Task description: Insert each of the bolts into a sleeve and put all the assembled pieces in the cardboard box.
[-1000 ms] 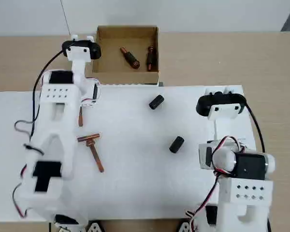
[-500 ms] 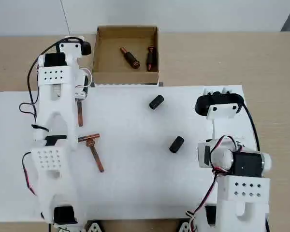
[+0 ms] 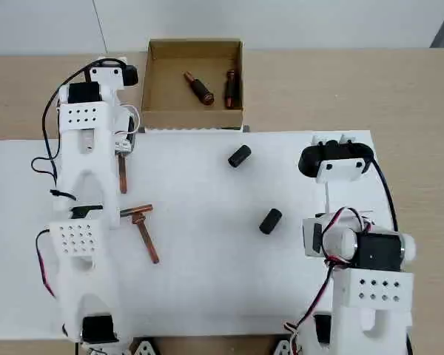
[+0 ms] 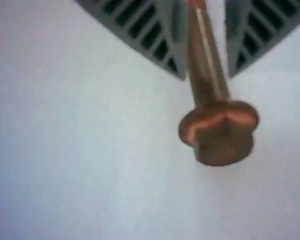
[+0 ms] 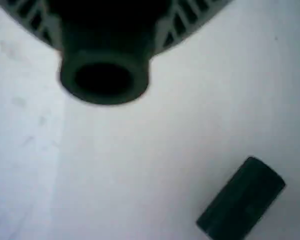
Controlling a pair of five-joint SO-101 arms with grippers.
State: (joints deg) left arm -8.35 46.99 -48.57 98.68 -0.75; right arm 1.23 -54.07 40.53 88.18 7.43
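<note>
My left gripper (image 4: 200,20) is open around the shank of a copper bolt (image 4: 212,107), whose hex head points away from the fingers over the white mat; in the high view that bolt (image 3: 123,174) sits at the mat's left rear. Two more copper bolts (image 3: 135,213) (image 3: 148,240) lie just in front of it. My right gripper (image 5: 105,30) is shut on a black sleeve (image 5: 104,75) with its open bore facing the camera. A loose black sleeve (image 5: 240,202) lies on the mat close by. The high view has two loose sleeves (image 3: 239,156) (image 3: 270,220). The cardboard box (image 3: 154,81) holds two assembled pieces (image 3: 198,87) (image 3: 230,87).
The white mat (image 3: 207,296) covers most of the wooden table (image 3: 340,81), with open room at its front middle. The box stands just behind the mat's rear edge. The right arm's base (image 3: 370,288) sits at the front right, the left arm's (image 3: 78,288) at the front left.
The left arm has changed pose, its wrist drawn back leftward away from the box, while the bolt between its fingers stays at about the same spot. The right arm has barely moved.
</note>
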